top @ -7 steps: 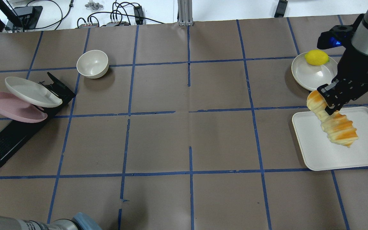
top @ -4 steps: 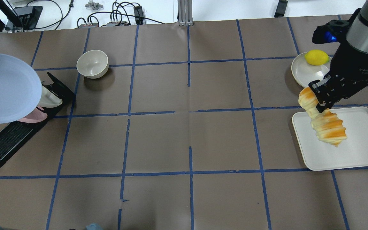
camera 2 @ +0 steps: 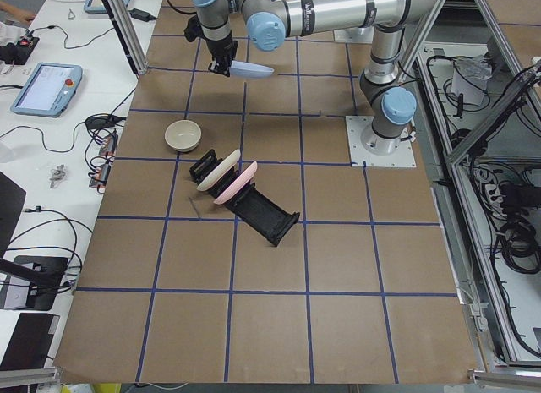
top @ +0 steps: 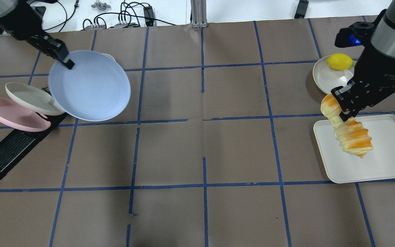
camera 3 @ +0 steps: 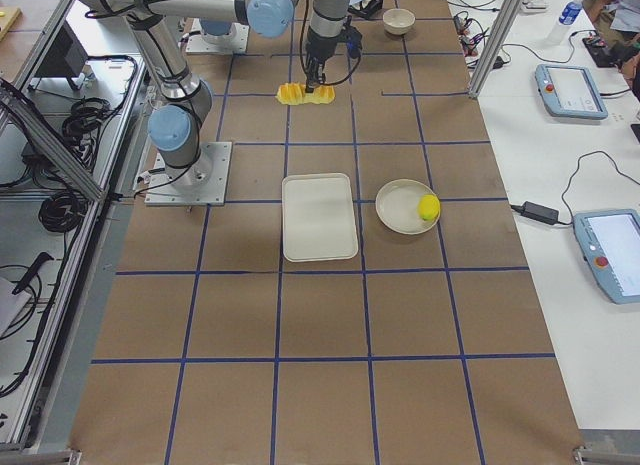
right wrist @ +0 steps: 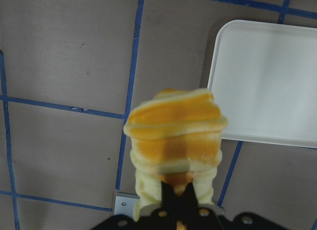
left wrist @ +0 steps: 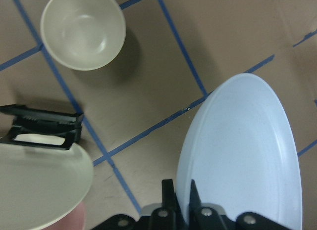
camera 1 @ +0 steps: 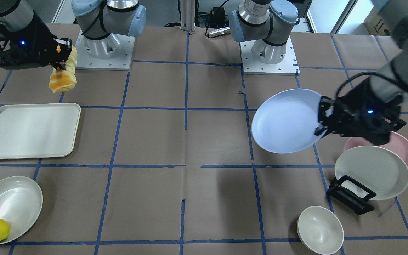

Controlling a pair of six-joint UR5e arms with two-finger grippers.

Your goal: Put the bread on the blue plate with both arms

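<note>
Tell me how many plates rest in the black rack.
2: the cream-white plate and, nearer the robot, the pink plate. The left gripper holds the blue plate, off the black rack.

blue plate [top: 93, 89] smooth matte plastic; bread [top: 351, 139] ridged, faint sheen (rubbery-looking); counter [top: 170, 154] matte brown paper, blue tape lines [top: 170, 187]; tray [top: 389, 164] matte white plastic; right arm [top: 394, 31] brushed grey metal, right gripper [top: 344, 113] matte black.

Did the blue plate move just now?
Yes. In the overhead view the blue plate, held by the left gripper, went rightward, from the view's left edge to past the black rack.
</note>
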